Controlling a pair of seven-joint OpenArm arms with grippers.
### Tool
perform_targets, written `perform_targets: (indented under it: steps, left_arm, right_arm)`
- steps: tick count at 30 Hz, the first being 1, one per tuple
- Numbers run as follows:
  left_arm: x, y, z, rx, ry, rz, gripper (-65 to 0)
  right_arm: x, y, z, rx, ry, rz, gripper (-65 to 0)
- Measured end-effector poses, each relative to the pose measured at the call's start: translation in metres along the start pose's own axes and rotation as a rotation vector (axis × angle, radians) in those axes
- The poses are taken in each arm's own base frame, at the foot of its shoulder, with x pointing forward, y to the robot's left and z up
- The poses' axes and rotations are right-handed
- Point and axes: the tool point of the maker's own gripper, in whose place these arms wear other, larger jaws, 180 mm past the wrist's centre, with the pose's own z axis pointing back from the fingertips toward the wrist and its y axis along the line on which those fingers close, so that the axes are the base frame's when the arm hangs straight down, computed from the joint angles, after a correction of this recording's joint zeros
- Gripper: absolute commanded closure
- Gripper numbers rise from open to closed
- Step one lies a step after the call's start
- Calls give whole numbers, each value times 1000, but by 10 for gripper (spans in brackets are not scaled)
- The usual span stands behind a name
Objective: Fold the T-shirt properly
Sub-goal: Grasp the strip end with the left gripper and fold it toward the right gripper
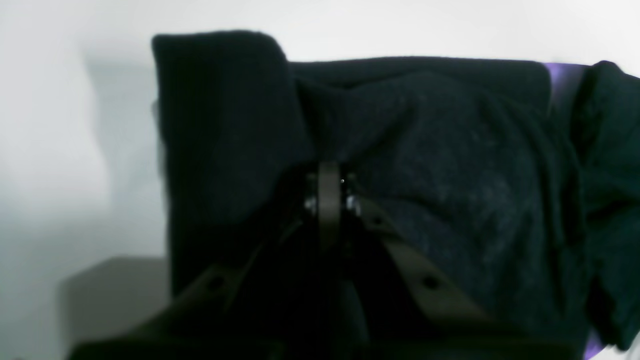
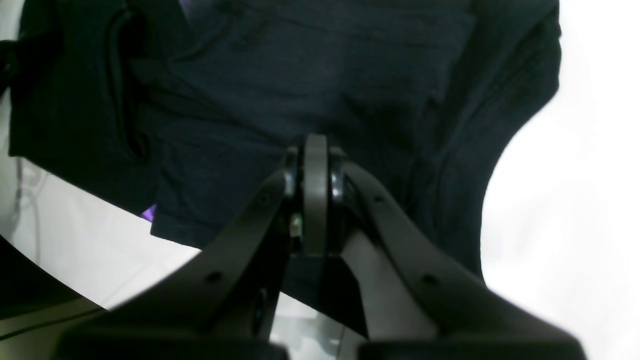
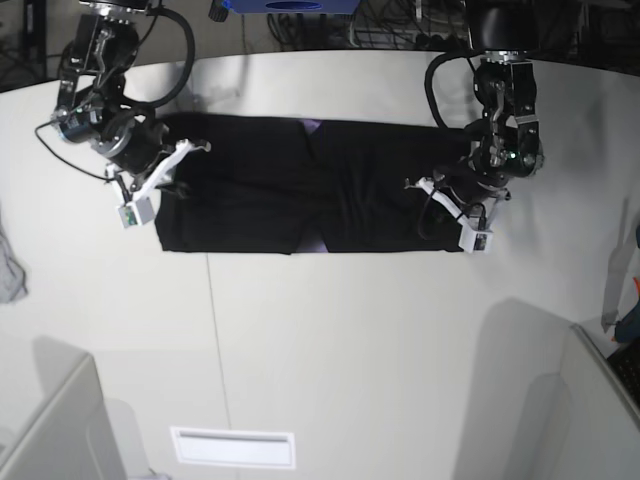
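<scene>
1. Across the upper middle of the base view, I found the T-shirt point(image 3: 300, 190) lying as a long black band on the pale table point(image 3: 330, 340), plain side up, its long edges running left to right.
2. I noted two thin slivers of purple showing at the band's centre line, one at the upper edge and one at the lower edge, where two folded halves met.
3. At the left end of the band in the base view, I observed the right gripper point(image 3: 172, 168) held above the cloth. Its wrist view showed the right gripper point(image 2: 315, 150) with its jaws pressed together and black fabric lying below the tips; I judged it empty.
4. I recorded a small purple patch at the lower left edge of the cloth in that wrist view, with the bright table beyond it.
5. At the right end of the band in the base view, I observed the left gripper point(image 3: 442, 198) at the shirt's edge. Its wrist view was blurred, yet the left gripper point(image 1: 330, 172) showed jaws brought together with cloth lying below the tips; I judged it empty as well.
6. I noted a strip of purple at the upper right of that wrist view, between two black folds.
7. At the far left edge of the base view, I saw a small grey cloth scrap point(image 3: 10, 270) lying well apart from the shirt.
</scene>
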Motion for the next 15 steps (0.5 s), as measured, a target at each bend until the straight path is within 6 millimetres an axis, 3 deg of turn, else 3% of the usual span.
perform_targets:
  steps: [3,6,10,15]
  left_arm:
    - [23,-10,21,-3,-80,-48,0]
    - [35,5,30,29,-127,-26,0]
    - [2,45,21,110,-44,77,0]
    - [-4,41,7,75,-38,104,0]
  right_arm:
    - [0,0,0,0,-1,0,0]
    - [-1,-1,0,-2,3,-1,0]
    - [-1,-2,1,-5,4,1,0]
    - [-1,-2,1,-5,3,1,0]
